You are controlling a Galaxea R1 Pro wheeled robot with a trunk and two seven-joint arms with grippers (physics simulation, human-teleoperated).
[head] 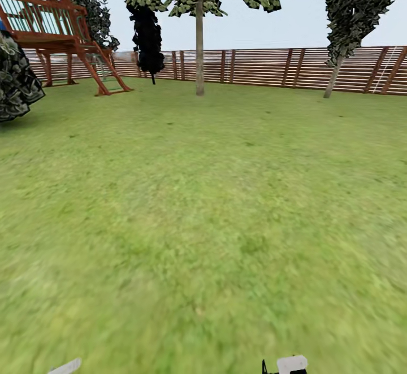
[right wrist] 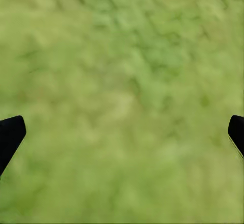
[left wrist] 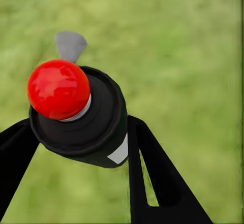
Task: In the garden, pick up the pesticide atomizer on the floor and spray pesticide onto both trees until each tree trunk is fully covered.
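Between the left hand's [left wrist: 76,148] black fingers sits the dark-bodied, red-capped pesticide atomizer [left wrist: 81,112], gripped; right hand [right wrist: 122,132] gapes wide over grass; far off by the fence, two smooth-trunked trees [head: 199,46]; spraying from here would probably fall short.

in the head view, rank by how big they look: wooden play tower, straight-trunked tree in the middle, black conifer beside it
1. straight-trunked tree
2. wooden play tower, cut off by the frame edge, so unsure against the tree
3. black conifer

Flat, even daylight; near grass [head: 203,261] smeared, perhaps by blur.
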